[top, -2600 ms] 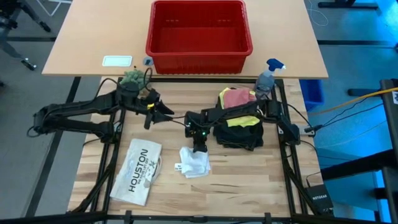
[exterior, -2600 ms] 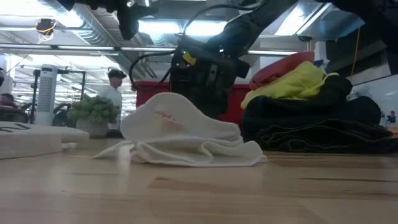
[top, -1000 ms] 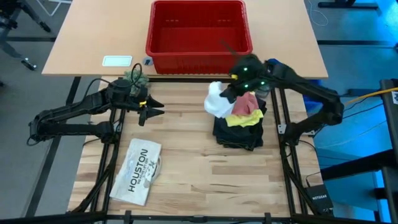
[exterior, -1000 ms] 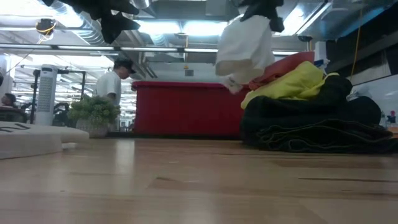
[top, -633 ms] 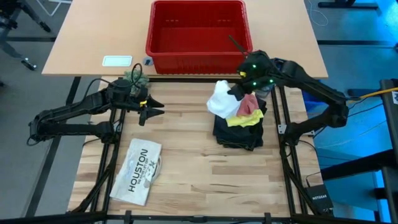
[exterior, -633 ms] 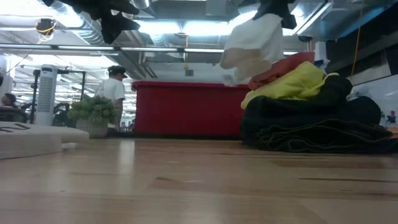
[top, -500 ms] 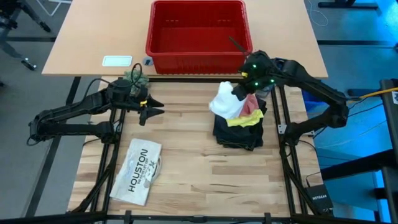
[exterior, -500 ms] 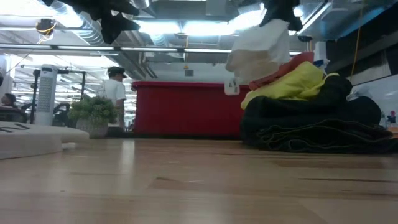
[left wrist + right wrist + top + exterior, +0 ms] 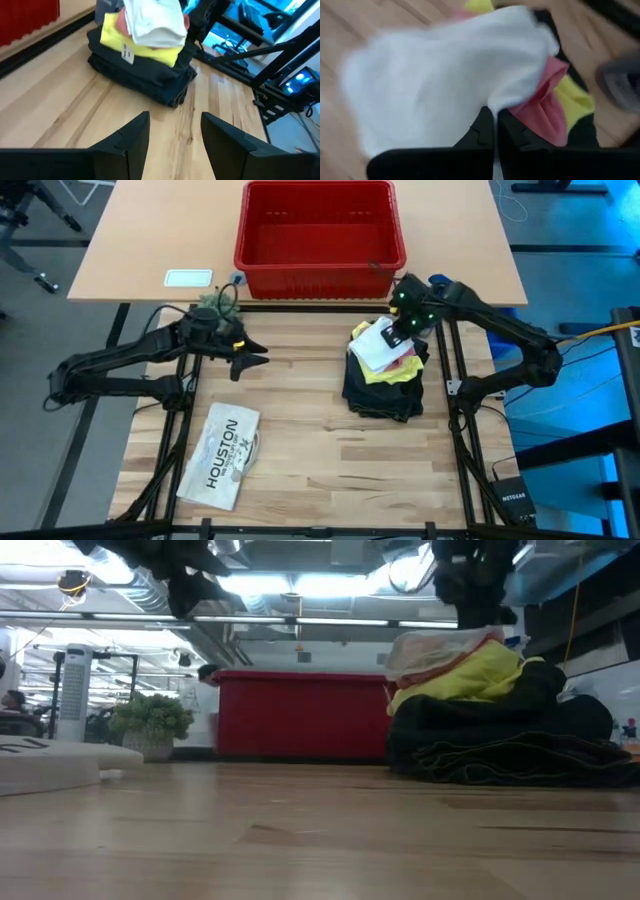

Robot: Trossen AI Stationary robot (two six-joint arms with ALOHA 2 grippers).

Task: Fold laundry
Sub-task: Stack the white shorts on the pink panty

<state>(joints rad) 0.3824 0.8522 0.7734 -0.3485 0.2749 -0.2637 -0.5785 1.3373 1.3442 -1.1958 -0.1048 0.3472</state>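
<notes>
On the right side of the desk (image 9: 300, 470) the laundry sits in one stack: dark trousers (image 9: 380, 392) at the bottom, a yellow T-shirt (image 9: 392, 373) on them, a pink cloth (image 9: 404, 362) above that, and a white cloth (image 9: 378, 345) on top. The right tool (image 9: 405, 320) is over the stack's far edge, clenched on a corner of the white cloth (the wrist view shows the fabric pinched between its fingers), so that piece looks laid down but not yet let go. By my reading the folding is nearly finished; what remains is to release the cloth and draw back. The left tool (image 9: 250, 360) hangs released and empty above the desk's left part, near the small plant (image 9: 212, 304). No loose garment lies elsewhere on the desk.
</notes>
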